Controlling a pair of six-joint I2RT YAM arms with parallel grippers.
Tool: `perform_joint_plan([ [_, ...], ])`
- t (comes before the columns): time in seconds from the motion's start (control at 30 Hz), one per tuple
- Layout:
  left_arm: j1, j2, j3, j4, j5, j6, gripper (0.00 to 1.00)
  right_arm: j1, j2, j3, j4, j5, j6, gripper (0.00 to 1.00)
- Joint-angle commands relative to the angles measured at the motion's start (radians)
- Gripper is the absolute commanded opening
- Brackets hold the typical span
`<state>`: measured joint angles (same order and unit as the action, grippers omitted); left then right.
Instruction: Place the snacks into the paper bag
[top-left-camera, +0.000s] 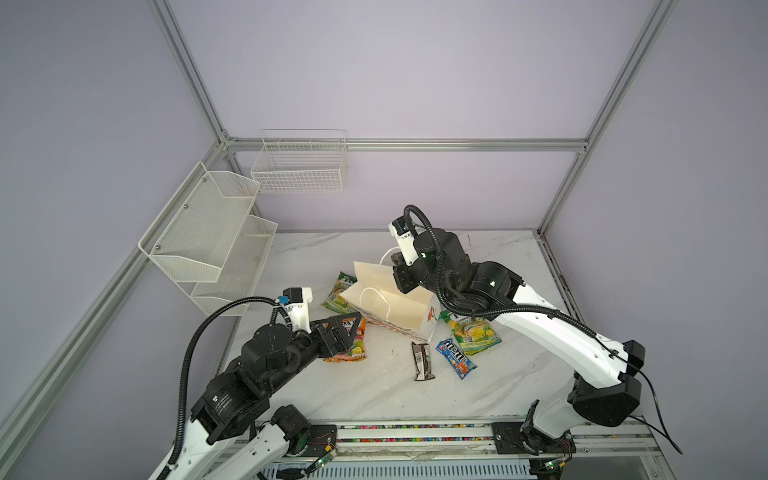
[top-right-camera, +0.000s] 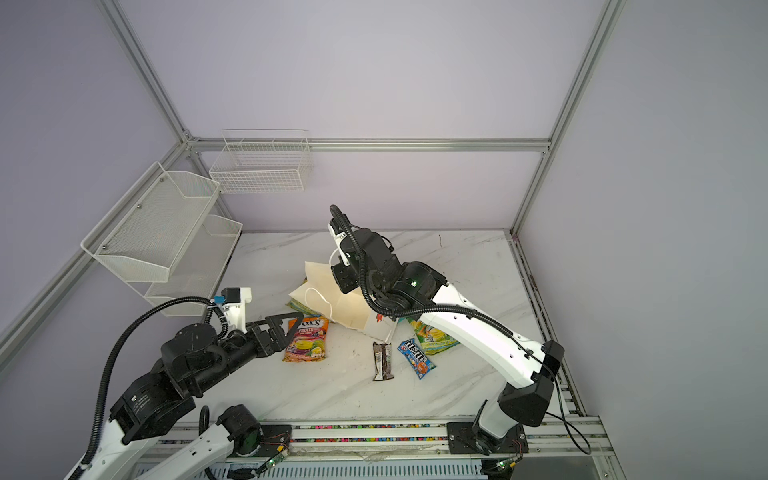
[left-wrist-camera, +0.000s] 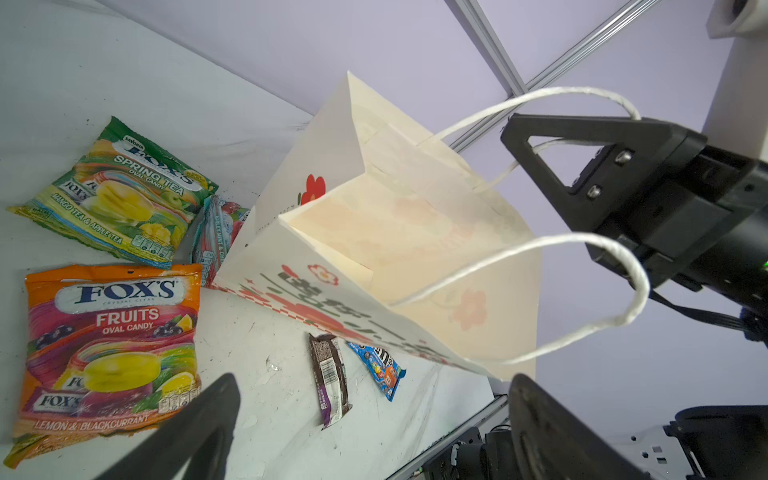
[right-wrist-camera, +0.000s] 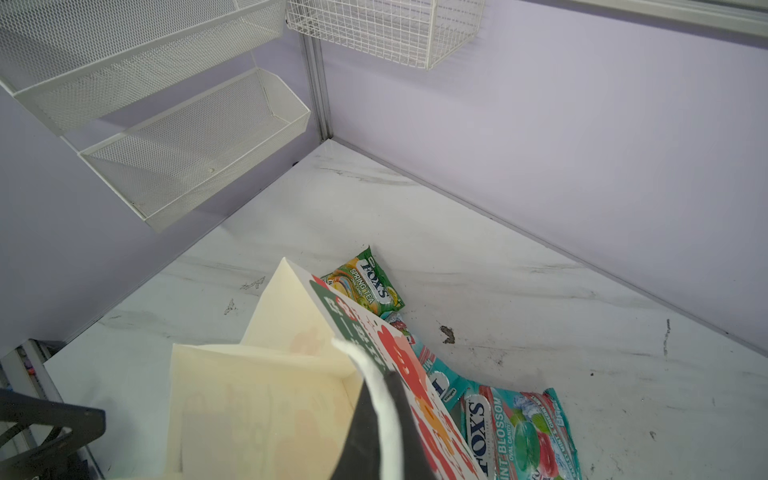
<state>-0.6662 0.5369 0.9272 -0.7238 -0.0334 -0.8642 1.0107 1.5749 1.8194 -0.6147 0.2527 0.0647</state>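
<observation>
Left claw (top-right-camera: 291, 332): spread wide, orange pouch (top-right-camera: 307, 338) right under it, untouched.
Bag (top-left-camera: 399, 303): just past that claw, tilted, mouth open towards it, leaning over a teal pouch (right-wrist-camera: 519, 432).
Right claw (top-left-camera: 403, 286): pinched tight on the bag at its far handle (left-wrist-camera: 582, 93).
Risk: the cord could slip and the bag would flop; the glossy pouch may skid out of a pinch.

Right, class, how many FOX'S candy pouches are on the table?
5. The orange pouch lies by the left gripper; one green pouch left of the paper bag, another green pouch right of it; two teal pouches behind the bag, partly covered. Others may be hidden.
</observation>
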Motion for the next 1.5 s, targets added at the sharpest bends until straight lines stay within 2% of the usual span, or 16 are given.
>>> perform_joint_plan([
  [0.0, -0.019, 0.031, 0.094, -0.044, 0.047, -0.027, 1.0, 0.004, 0.005, 0.015, 0.041, -0.042, 0.04, 0.0],
  [0.2, -0.085, 0.049, 0.087, -0.036, -0.022, -0.046, 1.0, 0.005, 0.004, -0.026, 0.132, 0.008, 0.175, 0.0],
  [0.5, -0.134, 0.104, 0.09, 0.069, -0.067, -0.07, 1.0, 0.005, 0.059, -0.002, 0.098, 0.238, 0.342, 0.0],
  [0.73, -0.243, 0.172, 0.058, 0.122, -0.17, -0.068, 1.0, 0.005, 0.081, 0.02, 0.049, 0.405, 0.507, 0.0],
  [0.83, -0.283, 0.2, 0.063, 0.131, -0.241, -0.062, 1.0, 0.006, 0.085, 0.034, 0.048, 0.389, 0.518, 0.0],
  [1.0, -0.283, 0.227, 0.059, 0.166, -0.329, -0.115, 1.0, 0.029, 0.033, -0.056, 0.108, 0.34, 0.525, 0.0],
  [1.3, -0.283, 0.279, 0.086, 0.203, -0.401, -0.129, 1.0, 0.095, -0.018, -0.13, 0.13, 0.365, 0.538, 0.0],
  [1.47, -0.284, 0.267, 0.051, 0.196, -0.49, -0.159, 1.0, 0.131, -0.042, -0.16, 0.146, 0.385, 0.551, 0.0],
])
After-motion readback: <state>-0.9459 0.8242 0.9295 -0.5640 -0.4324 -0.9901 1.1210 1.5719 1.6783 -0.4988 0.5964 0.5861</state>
